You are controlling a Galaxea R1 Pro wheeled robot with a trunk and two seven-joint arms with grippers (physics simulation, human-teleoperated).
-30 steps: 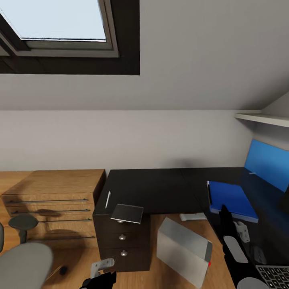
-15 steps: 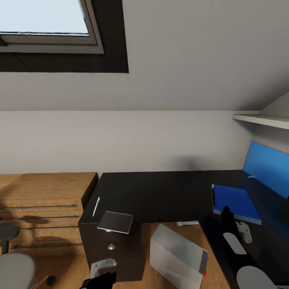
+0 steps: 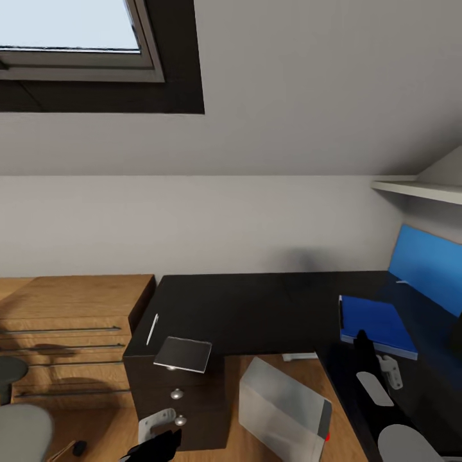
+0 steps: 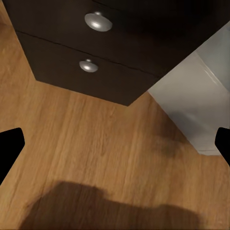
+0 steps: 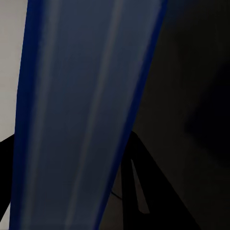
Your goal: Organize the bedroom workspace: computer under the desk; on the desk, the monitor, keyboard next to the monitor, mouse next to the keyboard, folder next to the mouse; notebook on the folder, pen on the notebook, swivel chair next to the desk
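The folder [image 3: 375, 323] is at the right gripper above the right wing of the black desk [image 3: 256, 308], below a blue wall panel [image 3: 427, 266]. On the desk's left end, over the drawer unit [image 3: 186, 398], the grey notebook [image 3: 183, 353] rests with one corner past the edge, and the white pen [image 3: 153, 329] lies just beside it. The computer [image 3: 282, 401] stands tilted on the wood floor [image 4: 96, 158] in the desk's inner corner. A part of the swivel chair [image 3: 19, 430] shows at the lower left, in front of the light-wood cabinets [image 3: 70, 333]. The right arm reaches up over the desk, its right gripper [image 3: 361, 340] near the folder's front edge; whether it is spread or closed cannot be told. The left gripper [image 3: 157, 443] hangs low before the drawers. The left wrist view adds two drawer knobs [image 4: 97, 21] and shows the fingertips [image 4: 8, 148] spread wide, holding nothing. The right wrist view shows a blue surface against black.
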